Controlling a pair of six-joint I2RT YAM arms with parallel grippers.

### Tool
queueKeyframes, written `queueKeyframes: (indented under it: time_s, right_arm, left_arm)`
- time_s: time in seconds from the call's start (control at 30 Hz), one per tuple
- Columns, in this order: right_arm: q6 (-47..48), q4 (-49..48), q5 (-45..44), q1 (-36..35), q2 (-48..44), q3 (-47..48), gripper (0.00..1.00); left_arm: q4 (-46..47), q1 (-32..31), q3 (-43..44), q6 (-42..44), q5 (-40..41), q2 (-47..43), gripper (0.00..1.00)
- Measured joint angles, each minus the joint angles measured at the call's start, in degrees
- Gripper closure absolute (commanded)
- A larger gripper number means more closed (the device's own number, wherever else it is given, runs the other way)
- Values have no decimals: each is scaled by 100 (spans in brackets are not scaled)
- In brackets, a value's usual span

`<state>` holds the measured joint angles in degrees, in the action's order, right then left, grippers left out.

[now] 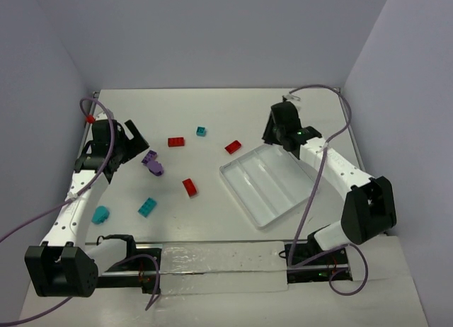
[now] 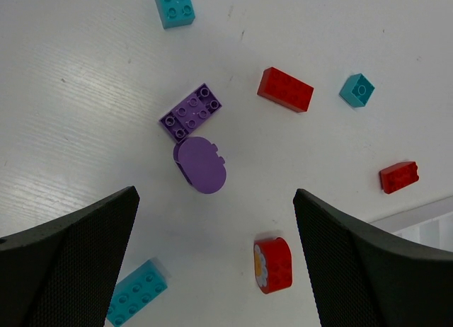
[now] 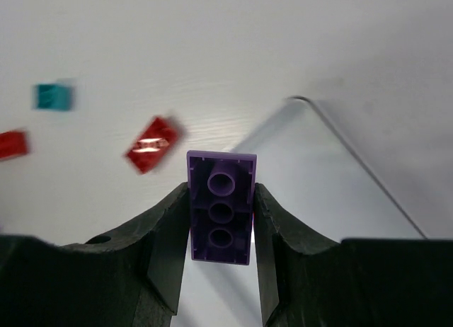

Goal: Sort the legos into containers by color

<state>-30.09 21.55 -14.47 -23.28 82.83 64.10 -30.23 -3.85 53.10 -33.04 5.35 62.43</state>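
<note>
My right gripper (image 3: 221, 191) is shut on a purple brick (image 3: 221, 207), held underside to the camera above the far corner of the white tray (image 3: 340, 164). In the top view this gripper (image 1: 274, 136) hangs at the far end of the tray (image 1: 272, 182), whose three compartments look empty. My left gripper (image 2: 214, 194) is open and empty above the table, at the left of the top view (image 1: 133, 139). Just ahead of it lie a rounded purple brick (image 2: 200, 164) and a studded purple brick (image 2: 191, 112), touching. A rounded red brick with a flower (image 2: 273, 265) lies on the table, away from its fingers.
Loose on the table are red bricks (image 1: 176, 141) (image 1: 233, 146) (image 1: 190, 187) and teal bricks (image 1: 202, 131) (image 1: 147, 207) (image 1: 100, 214). Walls close in the left, right and far sides. Purple cables trail from both arms.
</note>
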Motion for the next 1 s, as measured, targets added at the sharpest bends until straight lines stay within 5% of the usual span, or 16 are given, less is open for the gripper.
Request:
queueKeyframes:
  time_s: [0.23, 0.4, 0.5, 0.73, 0.83, 1.0]
  right_arm:
    - [-54, 6, -101, 530, 273, -819, 73]
    - [-55, -146, -136, 538, 493, -818, 41]
    - [-59, -159, -143, 544, 611, -808, 32]
    - [-29, -124, -257, 457, 632, -634, 29]
    - [48, -45, -424, 86, 563, -436, 23]
    - [291, 21, -434, -1554, 603, 442, 10]
  left_arm:
    - [3, -22, 0, 0, -25, 0, 1]
    - [1, -33, 0, 1, -25, 0, 1]
    - [-1, -33, 0, 3, -25, 0, 1]
    - [-6, -33, 0, 16, -15, 0, 1]
    - [-16, -35, 0, 27, 50, 0, 1]
    - [-128, -49, 17, 28, 261, 0, 1]
